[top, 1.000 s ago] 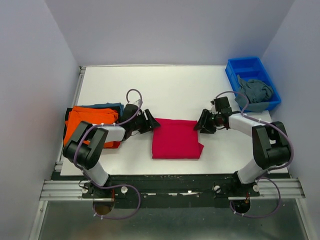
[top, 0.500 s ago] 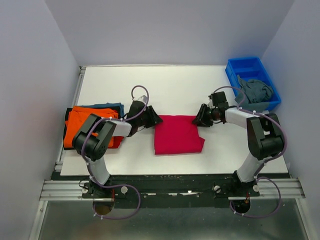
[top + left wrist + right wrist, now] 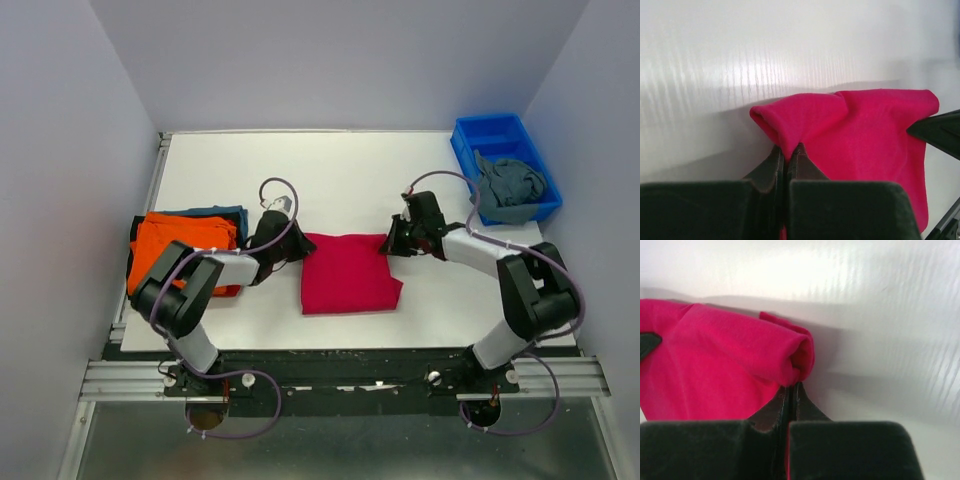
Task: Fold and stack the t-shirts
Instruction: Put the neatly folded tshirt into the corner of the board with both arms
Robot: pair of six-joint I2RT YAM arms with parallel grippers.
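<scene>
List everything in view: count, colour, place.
crimson-pink t-shirt: one, crimson-pink, folded, table centre
orange t-shirt: one, orange, atop left stack
blue t-shirt: one, blue, stack's far side
black t-shirt: one, black, stack's left edge
red t-shirt: one, red, stack's near edge
grey-blue t-shirt: one, grey-blue, crumpled in bin
blue bin: one, blue, far right corner
table: one, white, under everything
left gripper: one, black, shut on crimson-pink t-shirt's far left corner
right gripper: one, black, shut on its far right corner
</scene>
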